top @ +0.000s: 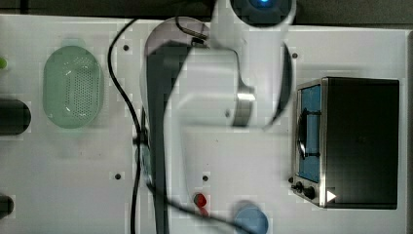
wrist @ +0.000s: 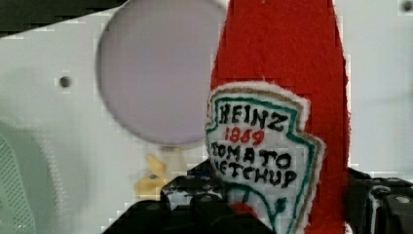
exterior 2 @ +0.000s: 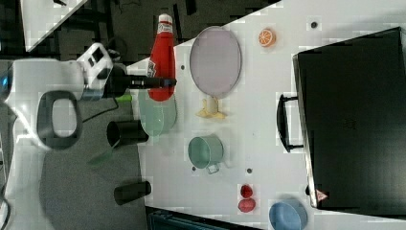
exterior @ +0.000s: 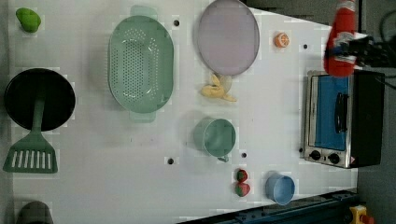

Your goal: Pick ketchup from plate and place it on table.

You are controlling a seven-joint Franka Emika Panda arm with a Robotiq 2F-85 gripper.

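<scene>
The ketchup (exterior 2: 162, 52) is a red bottle with a white cap and a whitish label, and it hangs in the air off the plate. My gripper (exterior 2: 160, 82) is shut on it across the label. In the left view the ketchup (exterior: 342, 32) sits high at the right, above the oven, with the gripper (exterior: 349, 49) clamped on its lower body. The wrist view has the ketchup (wrist: 282, 73) close up between the dark fingers (wrist: 195, 204). The pale mauve plate (exterior: 228, 37) lies bare on the white table (exterior: 93, 154), also seen as the plate (wrist: 156, 73) beyond the bottle.
A toaster oven (exterior: 343, 119) stands at the left view's right. A green strainer (exterior: 140, 65), a banana piece (exterior: 217, 91), a green mug (exterior: 215, 136), two strawberries (exterior: 242, 183), a blue dish (exterior: 280, 188), an orange slice (exterior: 281, 40) and a black pan (exterior: 39, 99) lie about.
</scene>
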